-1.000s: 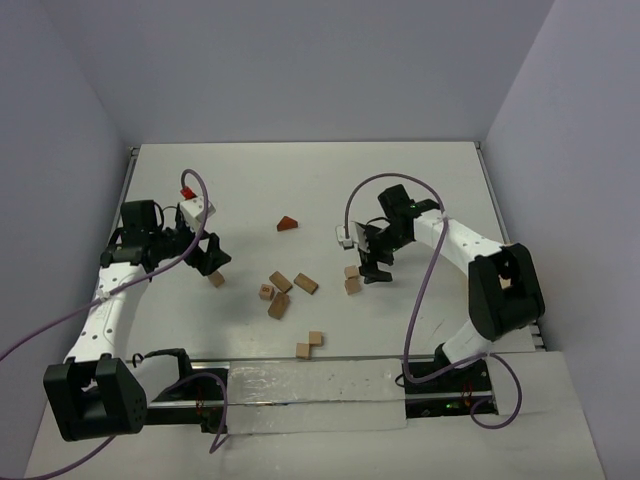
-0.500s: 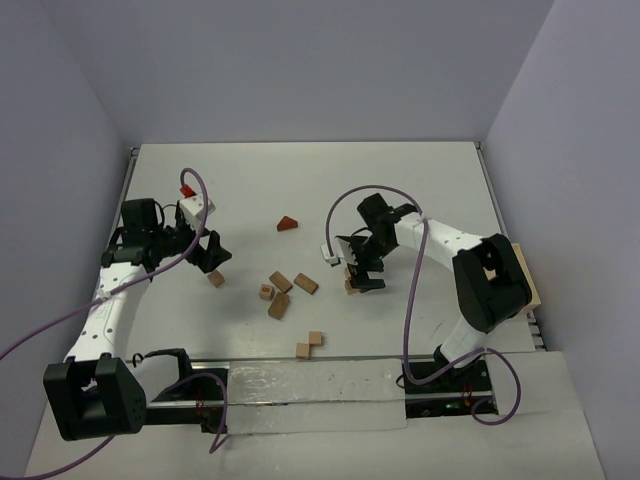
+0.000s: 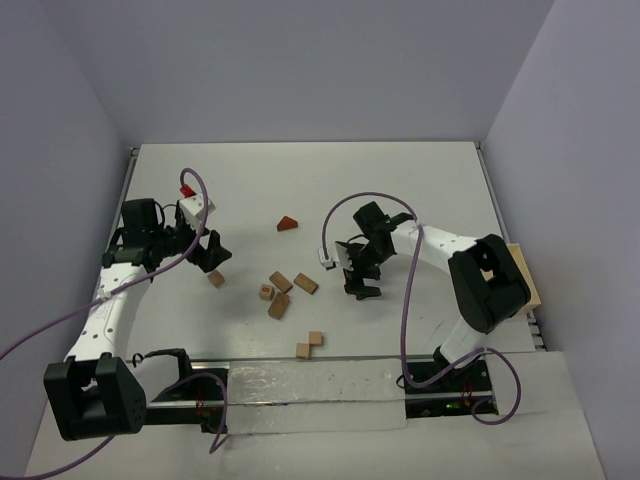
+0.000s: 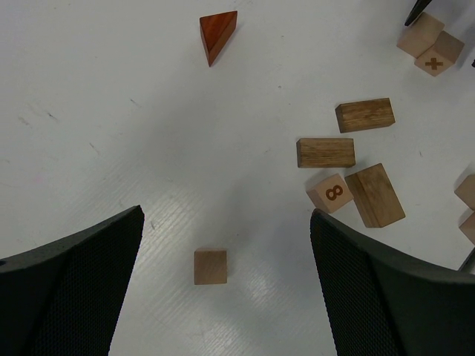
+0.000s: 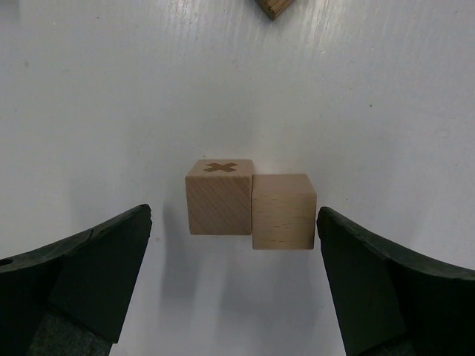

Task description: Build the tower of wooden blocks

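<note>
No tower stands; the wood blocks lie scattered on the white table (image 3: 420,190). My left gripper (image 3: 212,257) is open and hovers over a small tan cube (image 3: 216,279), which lies between its fingers in the left wrist view (image 4: 211,267). My right gripper (image 3: 358,276) is open above two touching cubes, an X-marked cube (image 5: 220,196) and a plain cube (image 5: 283,211); both lie between its fingers and are hidden under it in the top view. A reddish-brown wedge (image 3: 288,223) lies farther back.
Short bricks (image 3: 281,282) (image 3: 305,284) (image 3: 278,305) and a numbered cube (image 3: 266,292) lie in the middle. Two more cubes (image 3: 309,344) sit near the front edge. A pale wooden tray (image 3: 524,280) shows behind the right arm at the right edge.
My right gripper has moved left and nearer, ending over the two touching cubes. The left arm and its cube have not moved.
</note>
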`<control>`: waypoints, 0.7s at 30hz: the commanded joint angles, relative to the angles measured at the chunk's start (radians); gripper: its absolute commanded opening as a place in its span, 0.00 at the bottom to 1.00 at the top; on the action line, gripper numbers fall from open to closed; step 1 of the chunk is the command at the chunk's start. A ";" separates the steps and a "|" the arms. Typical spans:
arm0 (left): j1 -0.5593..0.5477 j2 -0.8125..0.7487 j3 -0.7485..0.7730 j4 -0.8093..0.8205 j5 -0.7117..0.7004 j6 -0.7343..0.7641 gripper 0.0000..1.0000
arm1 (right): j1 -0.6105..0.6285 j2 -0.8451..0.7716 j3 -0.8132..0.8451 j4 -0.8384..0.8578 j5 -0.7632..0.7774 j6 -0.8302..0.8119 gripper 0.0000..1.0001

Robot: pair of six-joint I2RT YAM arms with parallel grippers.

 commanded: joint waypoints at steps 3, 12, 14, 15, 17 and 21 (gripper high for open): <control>-0.005 -0.010 -0.011 0.059 0.002 -0.008 0.99 | 0.018 -0.026 -0.022 0.090 0.027 0.084 0.97; -0.005 -0.018 -0.023 0.069 -0.013 -0.011 0.99 | 0.040 -0.024 -0.041 0.149 0.070 0.157 0.88; -0.005 -0.022 -0.028 0.071 -0.018 -0.009 0.99 | 0.046 -0.027 -0.051 0.160 0.078 0.163 0.87; -0.005 -0.024 -0.028 0.072 -0.021 -0.009 0.99 | 0.050 -0.030 -0.057 0.167 0.081 0.170 0.86; -0.005 -0.026 -0.030 0.074 -0.025 -0.012 0.99 | 0.057 -0.032 -0.067 0.180 0.087 0.186 0.83; -0.005 -0.030 -0.039 0.082 -0.031 -0.015 0.99 | 0.068 -0.025 -0.063 0.199 0.106 0.205 0.68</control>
